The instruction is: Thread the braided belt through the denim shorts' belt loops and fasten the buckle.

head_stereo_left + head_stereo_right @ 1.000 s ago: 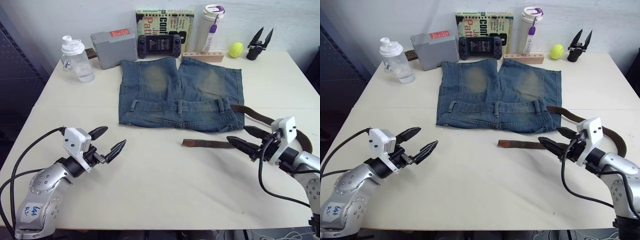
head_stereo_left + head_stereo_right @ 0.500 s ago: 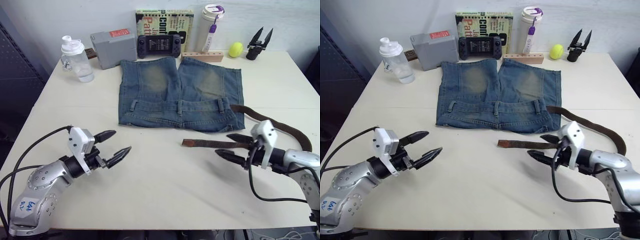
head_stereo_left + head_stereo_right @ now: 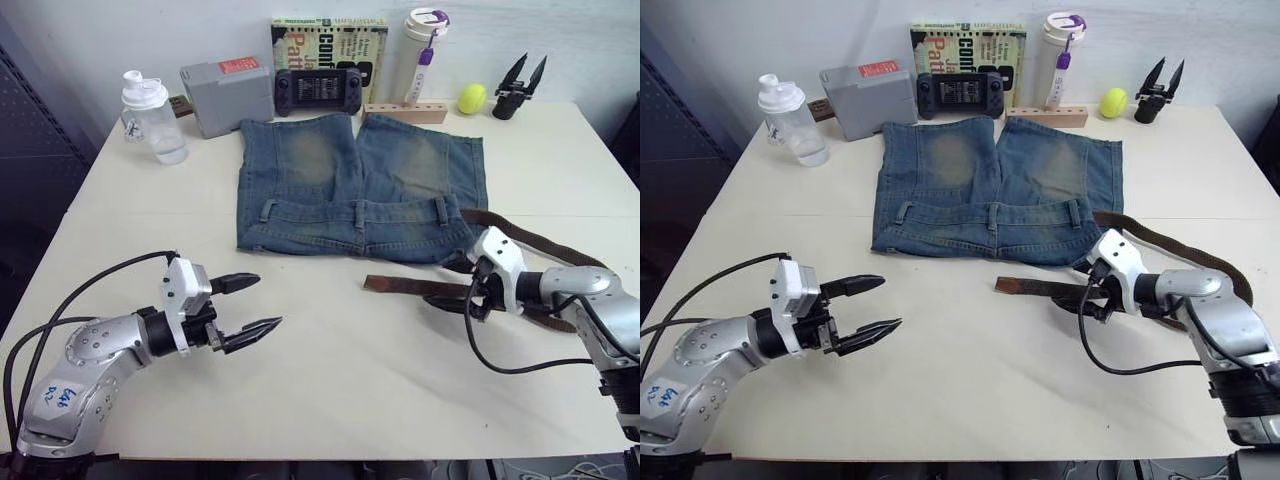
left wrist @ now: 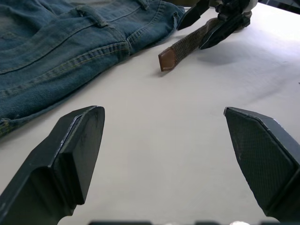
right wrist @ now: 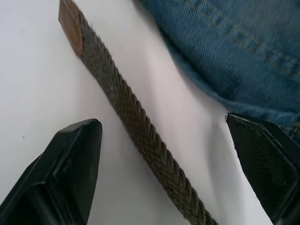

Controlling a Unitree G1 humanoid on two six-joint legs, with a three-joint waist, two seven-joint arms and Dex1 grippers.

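Right wrist view puts my right gripper (image 5: 164, 154) with its black fingers spread wide, straddling the dark-brown braided belt (image 5: 136, 124) a little behind its reddish-brown leather tip (image 5: 71, 27), not clamping it. From the head cameras I see that strap lying on the cream table (image 3: 330, 380) just below the waistband of the faded blue denim shorts (image 3: 360, 185), curving off around the right side. My left gripper (image 3: 255, 305) hovers open over bare tabletop, well apart from the shorts.

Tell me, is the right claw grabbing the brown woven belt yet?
Apart. The right wrist view shows the braided brown belt lying between the open right gripper, table visible either side.
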